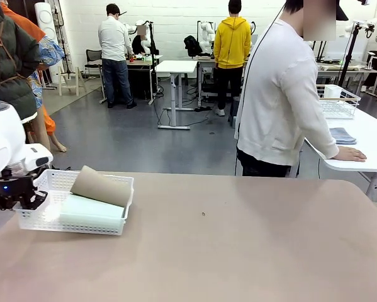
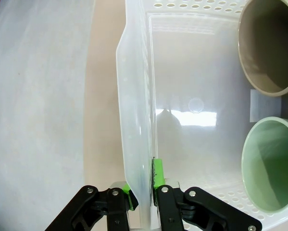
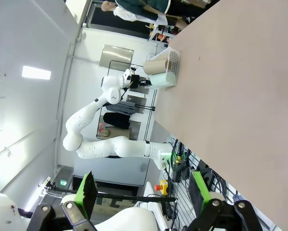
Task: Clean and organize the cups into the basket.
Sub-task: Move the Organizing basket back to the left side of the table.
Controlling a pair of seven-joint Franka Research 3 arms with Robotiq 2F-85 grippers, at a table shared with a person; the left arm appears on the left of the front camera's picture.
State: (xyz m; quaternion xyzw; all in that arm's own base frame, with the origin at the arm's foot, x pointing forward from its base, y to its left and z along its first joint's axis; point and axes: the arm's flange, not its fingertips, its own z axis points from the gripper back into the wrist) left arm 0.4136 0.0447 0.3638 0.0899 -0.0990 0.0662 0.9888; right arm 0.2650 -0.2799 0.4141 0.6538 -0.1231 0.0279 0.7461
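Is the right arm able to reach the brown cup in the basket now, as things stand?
Probably yes, but by a long reach: the open right gripper is far from the brown cup, and the table between them is bare.

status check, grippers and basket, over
Left gripper shut on basket wall. Right gripper open, empty. Brown cup and mint cup lie in basket. Nothing blocking.

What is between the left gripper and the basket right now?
Nothing visible. The left gripper is shut on the basket wall. The brown cup and mint cup lie inside it.
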